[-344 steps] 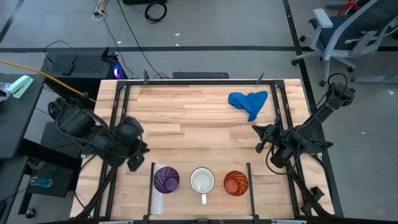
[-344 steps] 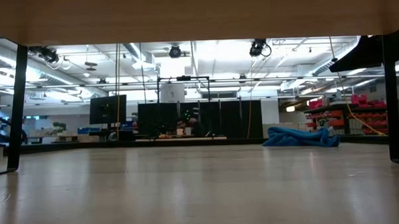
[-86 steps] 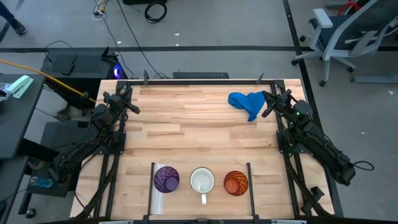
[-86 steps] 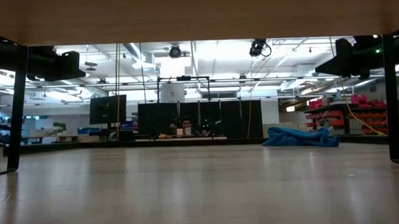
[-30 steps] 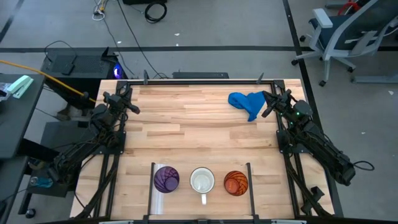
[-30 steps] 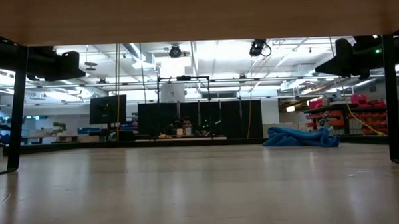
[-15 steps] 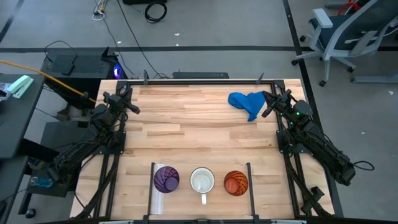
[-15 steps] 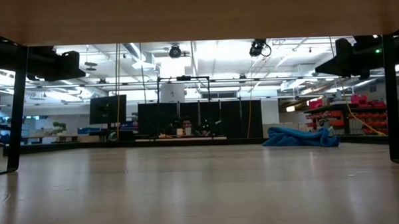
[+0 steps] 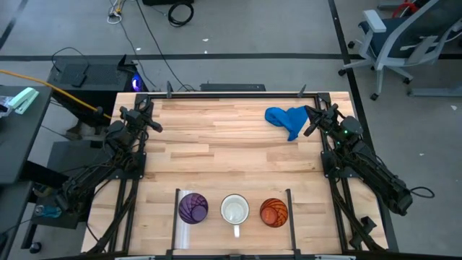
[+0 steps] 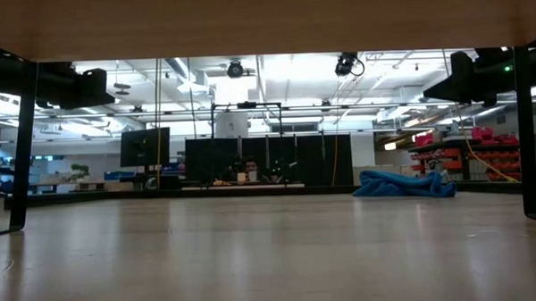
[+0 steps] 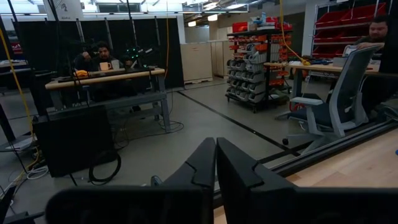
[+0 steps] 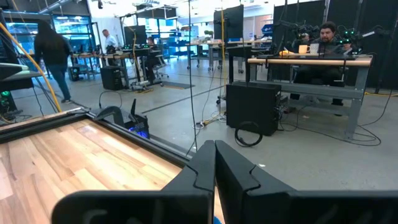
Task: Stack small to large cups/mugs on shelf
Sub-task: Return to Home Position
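Near edge of table (image 9: 216, 155): the shelf (image 9: 253, 228) sits here, with a pale strip (image 9: 176, 211) on its left side and a dark post (image 9: 289, 208) on its right.
- Three vessels stand upright on it in a single row, mouths up.
- Purple cup (image 9: 193, 208) is next to the strip, white mug (image 9: 234, 209) is in the middle, and orange cup (image 9: 273, 212) is next to the post.
- The mug handle points toward the near edge.
- There are narrow gaps between neighbours, and none sits inside another.

Mid table: bare wood, no claw above it.

Far left: left claw (image 9: 146, 115) is at the left rail, well apart from the shelf. In the left wrist view its fingers (image 11: 200, 165) are pressed together with nothing between them.

Far right: right claw (image 9: 315, 119) is at the right rail, also well apart from the shelf. In the right wrist view its fingers (image 12: 202, 165) meet flat, also empty.

Blue cloth (image 9: 289, 119) lies crumpled on the far right part of the table, just beside the right claw. They do not touch: the claw is well above the cloth.

Beyond the table:
- Grey floor with an office chair (image 9: 393, 40) past the far right corner.
- The right wrist view shows a seated person (image 12: 324, 38) at a desk and a walking person (image 12: 50, 56).
- The left wrist view shows another seated person (image 11: 99, 55) behind a bench.
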Robot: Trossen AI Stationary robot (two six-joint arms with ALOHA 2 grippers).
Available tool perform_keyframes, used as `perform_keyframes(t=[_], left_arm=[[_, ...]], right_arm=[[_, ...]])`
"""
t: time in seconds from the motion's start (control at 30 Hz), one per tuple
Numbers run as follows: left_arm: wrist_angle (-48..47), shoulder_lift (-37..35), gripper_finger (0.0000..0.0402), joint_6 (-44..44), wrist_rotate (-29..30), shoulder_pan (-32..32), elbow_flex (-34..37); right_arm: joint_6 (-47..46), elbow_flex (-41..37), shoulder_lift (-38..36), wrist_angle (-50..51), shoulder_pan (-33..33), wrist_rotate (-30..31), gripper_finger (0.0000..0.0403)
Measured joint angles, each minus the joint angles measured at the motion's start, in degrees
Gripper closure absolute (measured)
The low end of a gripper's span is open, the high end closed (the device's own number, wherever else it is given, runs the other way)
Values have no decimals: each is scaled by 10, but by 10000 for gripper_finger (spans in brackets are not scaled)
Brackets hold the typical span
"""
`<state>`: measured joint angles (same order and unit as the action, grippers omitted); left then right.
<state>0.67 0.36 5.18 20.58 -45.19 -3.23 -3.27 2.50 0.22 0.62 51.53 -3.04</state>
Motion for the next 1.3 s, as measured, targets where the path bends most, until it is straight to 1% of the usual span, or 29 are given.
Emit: perform_keyframes(t=[0.27,0.67,1.03,1.3], left_arm=[[0,0,369,0,0,0,0],[0,0,383,0,0,0,0],[0,0,369,0,0,0,0],[0,0,381,0,0,0,0]], right_arm=[[0,0,0,0,0,0,386],[0,0,0,0,0,0,386],[0,0,0,0,0,0,386],[0,0,0,0,0,0,386]])
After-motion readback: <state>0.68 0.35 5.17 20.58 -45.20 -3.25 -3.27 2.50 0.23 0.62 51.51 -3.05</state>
